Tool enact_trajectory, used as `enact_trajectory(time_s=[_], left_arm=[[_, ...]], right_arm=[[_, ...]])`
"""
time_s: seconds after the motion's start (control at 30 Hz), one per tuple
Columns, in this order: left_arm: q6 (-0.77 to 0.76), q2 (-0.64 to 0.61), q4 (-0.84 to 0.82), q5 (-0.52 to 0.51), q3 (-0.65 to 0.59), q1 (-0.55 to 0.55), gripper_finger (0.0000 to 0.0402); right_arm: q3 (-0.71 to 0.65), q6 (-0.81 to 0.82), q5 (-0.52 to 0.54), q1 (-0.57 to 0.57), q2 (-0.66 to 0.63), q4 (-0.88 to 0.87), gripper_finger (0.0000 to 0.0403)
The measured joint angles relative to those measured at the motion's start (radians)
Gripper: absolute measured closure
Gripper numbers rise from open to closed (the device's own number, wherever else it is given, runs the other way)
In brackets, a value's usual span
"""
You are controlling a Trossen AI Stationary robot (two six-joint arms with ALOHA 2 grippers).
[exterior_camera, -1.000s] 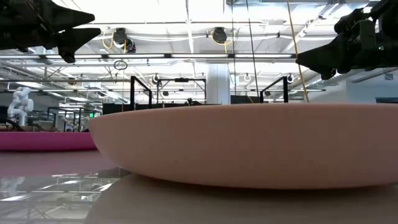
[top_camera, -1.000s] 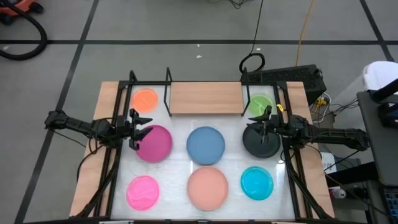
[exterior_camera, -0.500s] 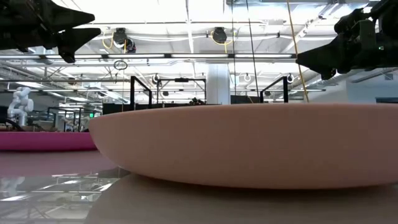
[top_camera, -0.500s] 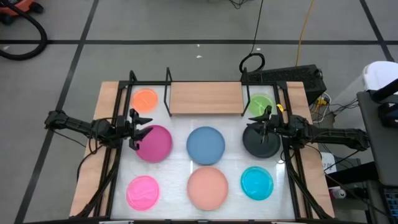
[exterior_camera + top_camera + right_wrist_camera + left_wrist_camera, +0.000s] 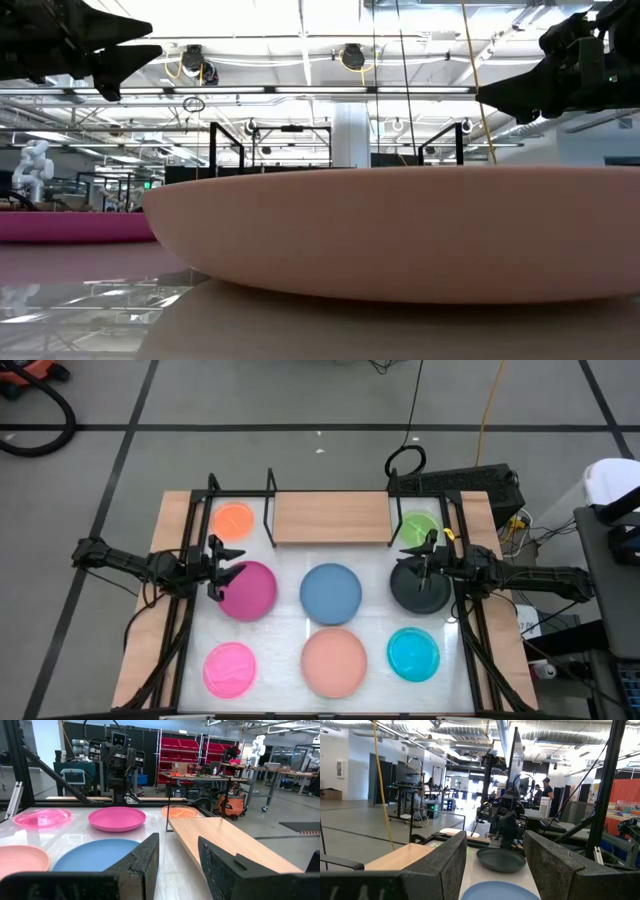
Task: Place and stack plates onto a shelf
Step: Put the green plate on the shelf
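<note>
The white desk (image 5: 285, 622) carried eight plates; the shelf (image 5: 330, 517) lay along its far edge, bare. The left gripper (image 5: 224, 571), jaws open, hovered at the magenta plate (image 5: 250, 590). The right gripper (image 5: 421, 565), jaws open, hovered over the black plate (image 5: 418, 586). Recommended procedure: descend squarely and pinch one rim firmly.

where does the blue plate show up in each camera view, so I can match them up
High view: blue plate, centre of the table, between the magenta plate and the black plate.
Low view: not in it; the salmon plate fills the picture.
Left wrist view: bottom edge, before the black plate.
Right wrist view: lower left, before the magenta plate.
Shared landmark: the shelf.
</note>
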Motion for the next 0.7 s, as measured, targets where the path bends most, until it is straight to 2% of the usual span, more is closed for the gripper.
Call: enact_trajectory(time_s=[0.47, 0.7], left_arm=[[0.000, 0.000, 0.000, 0.000, 0.000, 0.000, 0.0199], [0.000, 0.000, 0.000, 0.000, 0.000, 0.000, 0.0199]], right_arm=[[0.000, -0.032, 0.000, 0.000, 0.000, 0.061, 0.0284], [0.000, 0.085, 0.000, 0.000, 0.000, 0.147, 0.0284]])
